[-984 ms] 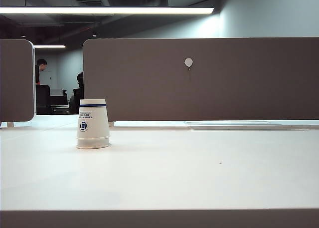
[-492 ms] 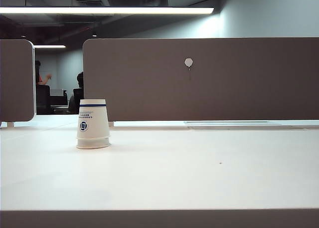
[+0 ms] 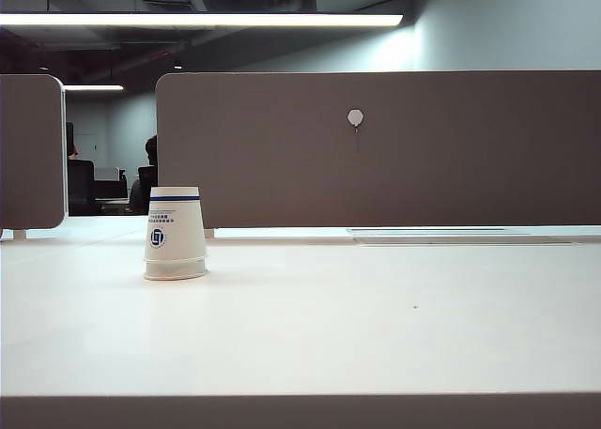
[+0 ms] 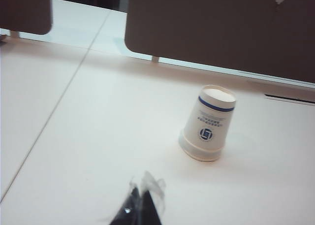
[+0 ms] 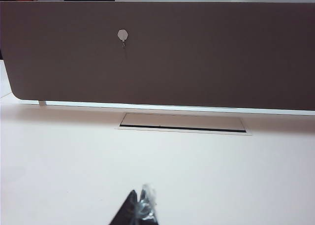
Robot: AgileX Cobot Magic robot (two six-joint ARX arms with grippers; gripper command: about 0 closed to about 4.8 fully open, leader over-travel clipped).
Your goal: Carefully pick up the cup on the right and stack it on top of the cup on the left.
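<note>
Exterior view shows the stacked paper cups upside down on the white worktop, nested because stacking looks done. Left claw and right claw sit clenched, empty, well apart from them.

Table carries one stack of cups, upside down, one cup nested over the other, on the left part of the exterior view. Divider panel stands upright behind the stack, along the table's far edge; a second panel stands to its left, gap between them.

Left gripper: jaws closed together, above the table; the stack sits ahead of the jaws and off to one side, well apart.

Right gripper: jaws closed, over bare table; a slot cover lies ahead of the jaws, set in the table, divider panel behind it.
</note>
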